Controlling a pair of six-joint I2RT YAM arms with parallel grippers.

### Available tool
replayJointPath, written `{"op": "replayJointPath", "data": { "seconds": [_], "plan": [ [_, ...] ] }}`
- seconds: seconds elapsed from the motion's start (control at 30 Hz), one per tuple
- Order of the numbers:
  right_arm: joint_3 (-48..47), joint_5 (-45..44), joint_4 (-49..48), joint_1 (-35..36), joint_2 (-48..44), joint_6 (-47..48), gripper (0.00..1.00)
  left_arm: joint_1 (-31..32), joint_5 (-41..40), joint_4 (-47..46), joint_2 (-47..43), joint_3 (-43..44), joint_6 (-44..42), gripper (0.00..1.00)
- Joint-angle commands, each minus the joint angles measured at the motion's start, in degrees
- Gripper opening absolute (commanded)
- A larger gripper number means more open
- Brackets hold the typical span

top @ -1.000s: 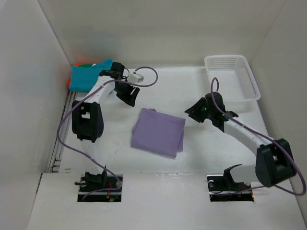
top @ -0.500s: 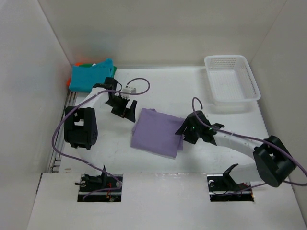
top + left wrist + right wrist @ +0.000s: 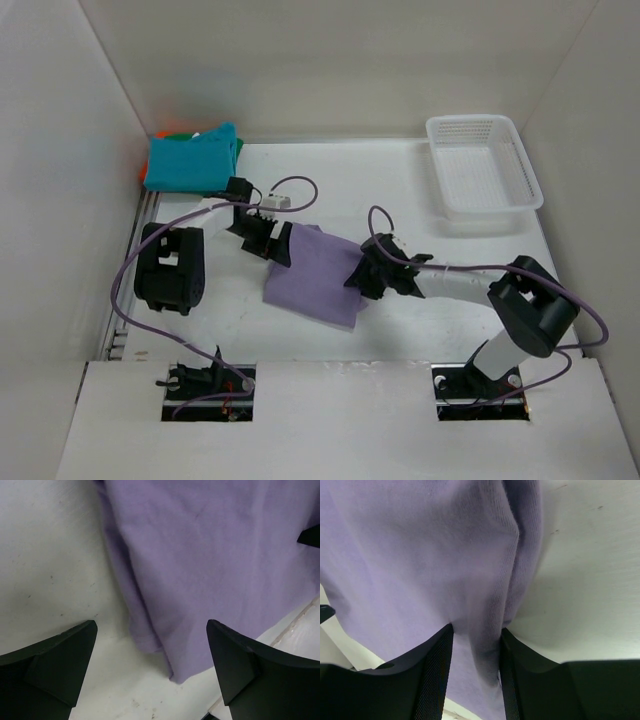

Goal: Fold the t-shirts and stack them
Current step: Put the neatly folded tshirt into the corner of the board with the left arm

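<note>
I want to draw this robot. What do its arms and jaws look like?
The left arm and right arm both have chunky black joints joined by white tubes. A thin purple cable loops along each. A small white block sits by the left wrist. The jaws are plain black wedges.

Lavender t-shirt (image 3: 315,282): soft matt knit cloth, fine weave and slight fuzz visible in the right wrist view, no sheen. Teal t-shirt (image 3: 190,160) and orange t-shirt (image 3: 146,178): same matt cloth look. Table (image 3: 400,190): white, matt, faintly grainy, small dark specks and scuffs. Left gripper (image 3: 272,243) and right gripper (image 3: 362,280): black moulded plastic, fingers (image 3: 55,665) smooth, dull satin finish. Basket (image 3: 470,121): white plastic mesh, slight gloss. Arm cables (image 3: 114,288): smooth purple sheath. Walls (image 3: 300,70): flat white matt panels.
</note>
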State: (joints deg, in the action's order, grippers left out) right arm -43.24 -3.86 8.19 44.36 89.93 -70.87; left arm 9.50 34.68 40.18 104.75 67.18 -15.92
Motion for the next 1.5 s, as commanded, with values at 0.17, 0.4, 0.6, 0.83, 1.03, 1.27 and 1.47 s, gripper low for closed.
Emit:
{"op": "replayJointPath", "data": {
  "seconds": [0.17, 0.4, 0.6, 0.83, 1.03, 1.27, 1.47],
  "plan": [
    [-0.7, -1.68, 2.1, 1.21, 2.53, -0.94, 0.45, 3.47, -4.09, -5.47, 3.97, -3.37, 2.91, 0.66],
    [-1.05, -1.85, 2.1, 1.21, 1.65, -0.32, 0.45, 6.97, -6.64, -3.98, 8.09, 0.14, 5.55, 0.41],
    [-2.11, -1.59, 1.75, 1.21, 2.44, -0.06, 0.46, 9.53, 0.13, -1.68, 10.48, 1.2, 6.34, 0.0],
    [0.08, -1.33, 1.13, 1.21, -1.59, -0.06, 0.47, 3.74, -0.74, -2.39, 1.09, 3.74, 6.52, 0.0],
    [4.48, -2.99, 3.32, -0.1, -12.13, -0.85, 0.49, 1.27, -17.77, -6.69, -6.22, 9.28, 0.38, 0.0],
    [7.73, -4.75, 7.37, -3.88, -23.73, -0.67, 0.49, -1.45, -24.57, -8.98, -1.84, 15.87, -1.04, 0.0],
    [11.33, -5.46, 10.44, -7.57, -32.52, -0.32, 0.49, -2.51, -29.75, -9.86, 3.52, 25.09, -2.62, 0.0]
  ]
}}
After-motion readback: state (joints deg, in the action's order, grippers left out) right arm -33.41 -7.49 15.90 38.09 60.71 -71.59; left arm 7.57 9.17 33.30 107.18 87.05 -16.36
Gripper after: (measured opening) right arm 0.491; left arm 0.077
